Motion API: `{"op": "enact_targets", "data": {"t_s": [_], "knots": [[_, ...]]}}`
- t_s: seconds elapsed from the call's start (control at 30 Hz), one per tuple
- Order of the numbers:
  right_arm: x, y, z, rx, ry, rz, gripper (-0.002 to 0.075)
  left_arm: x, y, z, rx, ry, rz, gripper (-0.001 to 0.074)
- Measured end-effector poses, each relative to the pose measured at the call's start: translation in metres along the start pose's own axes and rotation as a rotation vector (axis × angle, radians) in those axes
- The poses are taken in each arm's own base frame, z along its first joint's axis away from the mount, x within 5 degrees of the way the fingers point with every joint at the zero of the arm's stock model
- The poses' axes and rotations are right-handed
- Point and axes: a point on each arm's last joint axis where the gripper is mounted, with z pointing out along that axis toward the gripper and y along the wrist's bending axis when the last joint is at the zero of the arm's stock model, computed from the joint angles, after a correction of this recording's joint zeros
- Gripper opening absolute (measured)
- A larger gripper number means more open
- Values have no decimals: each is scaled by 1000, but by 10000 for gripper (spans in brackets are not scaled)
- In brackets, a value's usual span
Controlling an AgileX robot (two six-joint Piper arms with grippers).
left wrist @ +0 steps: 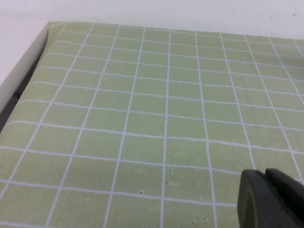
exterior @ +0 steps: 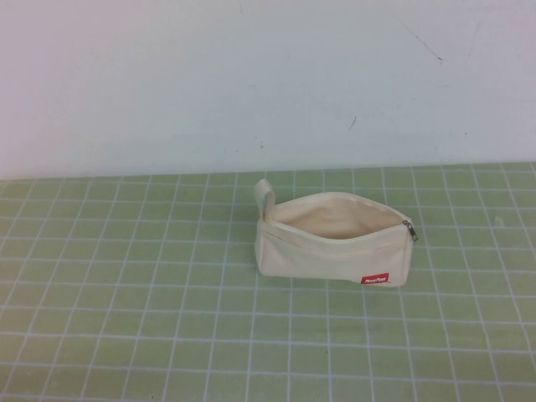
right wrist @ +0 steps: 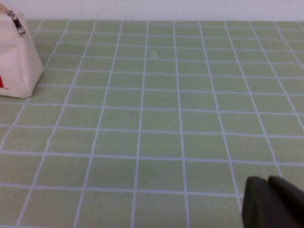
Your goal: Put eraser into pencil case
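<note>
The cream pencil case (exterior: 331,239) lies on the green grid mat with its zip open, red label (exterior: 374,279) at the front and zipper pull (exterior: 409,230) at its right end. Its end and pull also show in the right wrist view (right wrist: 16,57). The eraser is not visible in any view. Neither arm shows in the high view. My left gripper (left wrist: 267,178) is shut and empty, low over bare mat. My right gripper (right wrist: 267,184) is shut and empty, low over the mat, well away from the case.
The green grid mat (exterior: 167,335) covers the table up to a white back wall (exterior: 251,75). The left wrist view shows the mat's edge with a white border (left wrist: 23,61).
</note>
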Motion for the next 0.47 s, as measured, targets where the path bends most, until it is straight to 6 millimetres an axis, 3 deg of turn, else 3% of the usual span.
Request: {"op": "enact_targets", "data": {"t_s": [0.47], "knots": [[0, 0, 0, 1, 0, -6, 0, 0, 0, 0, 0, 0, 0, -1]]}}
